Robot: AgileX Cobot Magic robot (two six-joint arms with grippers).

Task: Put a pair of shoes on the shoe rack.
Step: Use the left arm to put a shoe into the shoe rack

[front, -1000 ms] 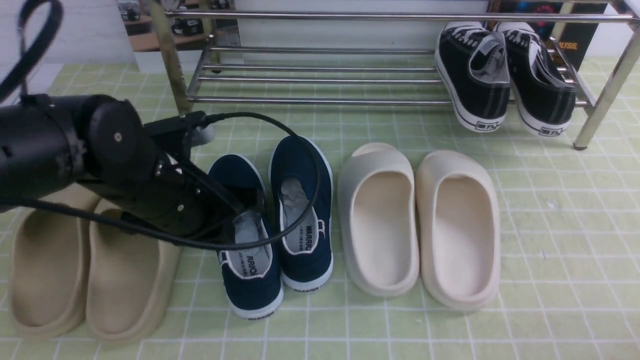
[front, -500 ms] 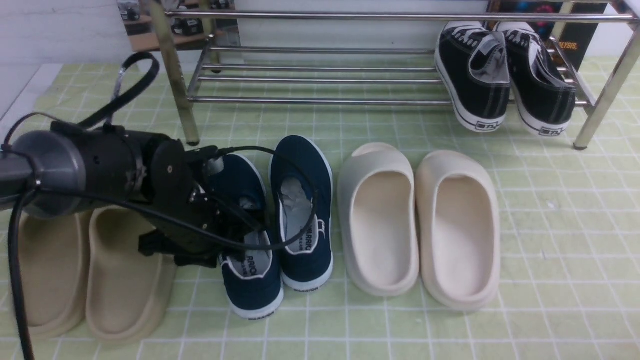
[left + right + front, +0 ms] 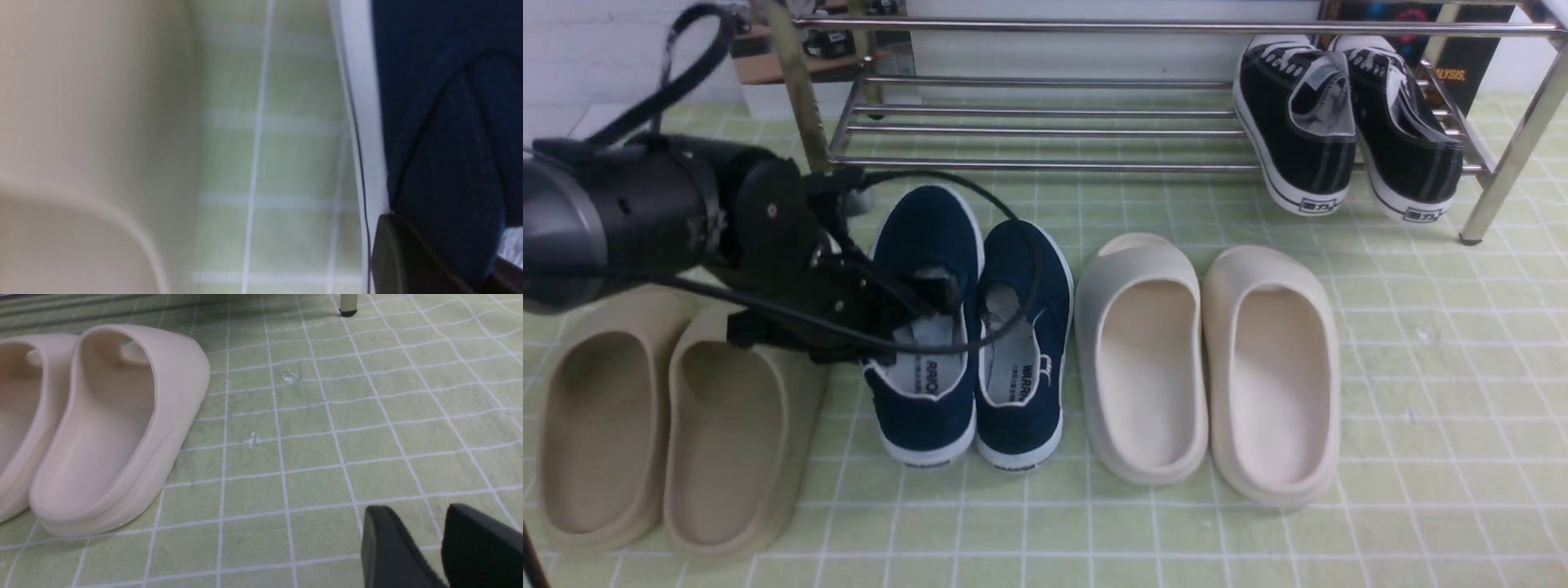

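Observation:
Of two navy slip-ons, only the right one lies on the green checked mat in front of the chrome shoe rack [image 3: 1045, 163]. My left gripper [image 3: 916, 309] is shut on the side wall of the left navy shoe [image 3: 931, 233], one finger inside its opening and one outside. That shoe's toe points at the rack and is further forward than the right navy shoe [image 3: 1025, 269], which lies close beside it. In the left wrist view the navy canvas [image 3: 441, 122] is pinched by a dark finger [image 3: 408, 253]. My right gripper [image 3: 425, 526] hovers low over bare mat, its jaws slightly apart and empty; it is out of the front view.
Black lace-up sneakers [image 3: 1298, 122] sit on the rack's right end. Cream slides [image 3: 1143, 351] lie right of the navy pair and show in the right wrist view [image 3: 114, 428]. Beige slides [image 3: 735, 441] lie under my left arm. A rack leg [image 3: 805, 114] stands behind the left wrist.
My left gripper dipped down, took hold of the left navy shoe, and carried it forward toward the rack. The shoe now is ahead of its mate; the right navy shoe shifted slightly.

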